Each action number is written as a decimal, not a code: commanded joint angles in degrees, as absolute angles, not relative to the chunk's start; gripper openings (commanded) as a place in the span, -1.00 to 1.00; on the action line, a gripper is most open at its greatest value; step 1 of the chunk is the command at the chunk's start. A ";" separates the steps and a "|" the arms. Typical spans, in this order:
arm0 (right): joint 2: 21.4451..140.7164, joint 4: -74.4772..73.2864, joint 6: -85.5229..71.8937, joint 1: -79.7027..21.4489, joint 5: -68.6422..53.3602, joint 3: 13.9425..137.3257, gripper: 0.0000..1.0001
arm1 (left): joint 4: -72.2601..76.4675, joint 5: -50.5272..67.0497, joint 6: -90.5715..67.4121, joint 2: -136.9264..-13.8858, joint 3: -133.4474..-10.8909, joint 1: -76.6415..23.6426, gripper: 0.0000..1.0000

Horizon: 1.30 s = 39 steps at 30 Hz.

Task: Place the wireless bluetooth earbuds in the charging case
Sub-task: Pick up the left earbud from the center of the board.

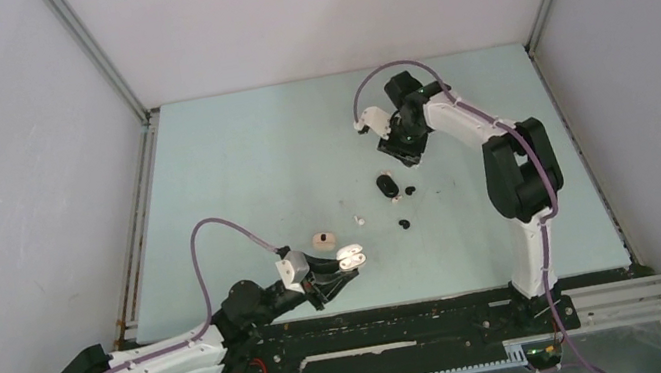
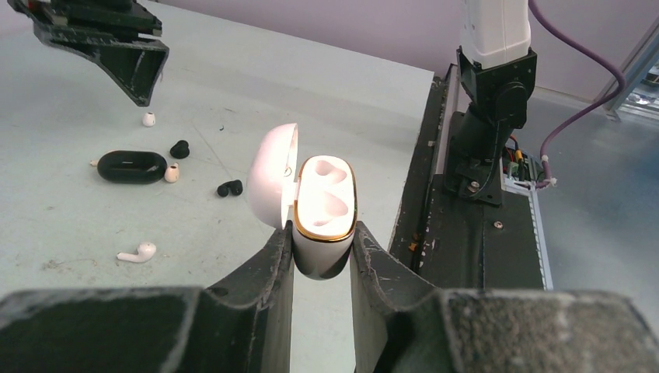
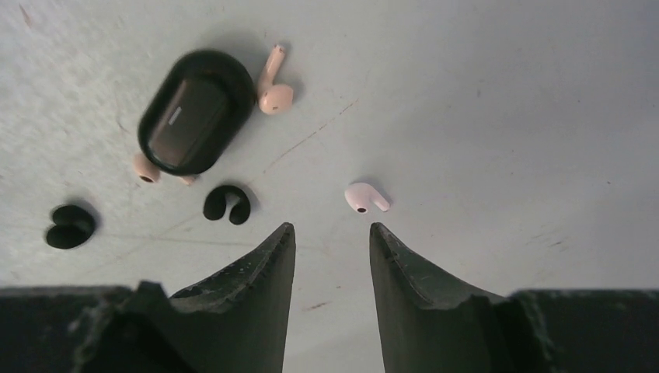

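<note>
The left tool (image 2: 322,242) was clamped on the white charging case (image 2: 325,214), its two fingers pressing the lower body from 9 and 3 o'clock. In the left wrist view the case stood upright with its lid swung open toward 9 o'clock. Both sockets inside the gold rim held nothing. In the top view this arm lay low along the near edge of the counter (image 1: 231,162), with the case at its tip near the middle.

The right tool (image 3: 332,230) hung over the far right part of the counter, its fingers apart with nothing between them. In the right wrist view a white earbud (image 3: 365,197) lay on the counter just past the fingertips, at about 1 o'clock. A closed black case (image 3: 194,111) lay at 10 o'clock from the fingertips. A second white earbud (image 3: 273,89) rested against that case's 2 o'clock edge, and a third white earbud (image 3: 144,169) showed partly at its 7 o'clock edge. The nearer black bud (image 3: 226,203) lay just below the black case, and the farther black bud (image 3: 70,226) lay apart from it toward 9 o'clock
</note>
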<state>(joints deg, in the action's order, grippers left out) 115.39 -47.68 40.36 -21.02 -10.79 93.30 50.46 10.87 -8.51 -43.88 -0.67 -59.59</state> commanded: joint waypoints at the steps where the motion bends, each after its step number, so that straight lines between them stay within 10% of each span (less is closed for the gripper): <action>1: 117.29 -50.63 50.44 -22.35 -3.84 95.13 -0.13 | 53.40 11.53 -7.30 -43.88 1.52 -59.15 -1.00; 39: 129.73 -56.24 52.07 -22.31 -1.84 105.36 -0.28 | 51.24 6.84 -7.82 -42.86 1.49 -59.15 -1.00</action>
